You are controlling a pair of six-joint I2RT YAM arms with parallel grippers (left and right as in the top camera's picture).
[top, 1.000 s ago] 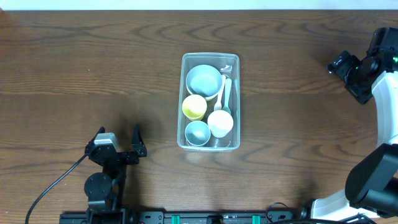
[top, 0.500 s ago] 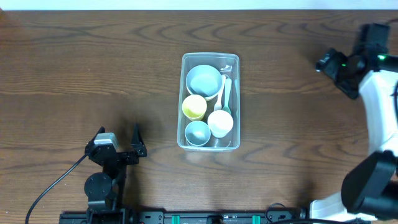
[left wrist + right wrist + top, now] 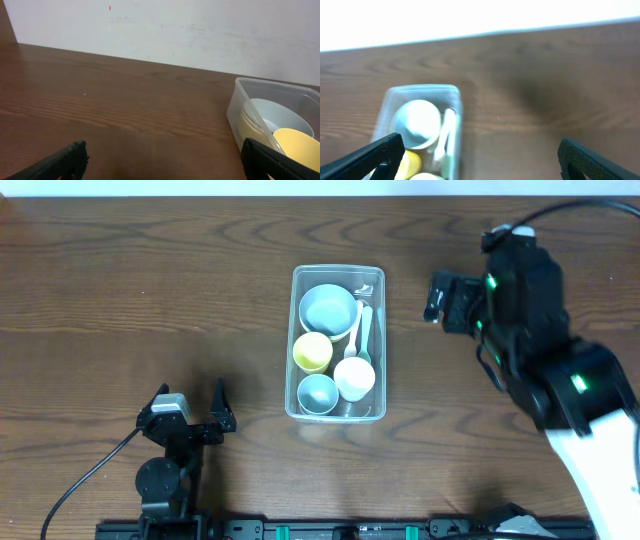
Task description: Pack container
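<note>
Right wrist | blurred | container (image 3: 422, 88) cut off at bottom edge

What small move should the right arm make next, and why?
Probably move the right gripper back and down, to its parked place front-right. It hangs open and empty to the right of the container's far end. No loose item shows outside the container, so perhaps the packing is done.

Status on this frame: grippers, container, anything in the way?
Left gripper open, empty, parked front-left. Right gripper open, empty, right of clear rectangular plastic container. Container holds bowls and spoons. Nothing seen between them.
</note>
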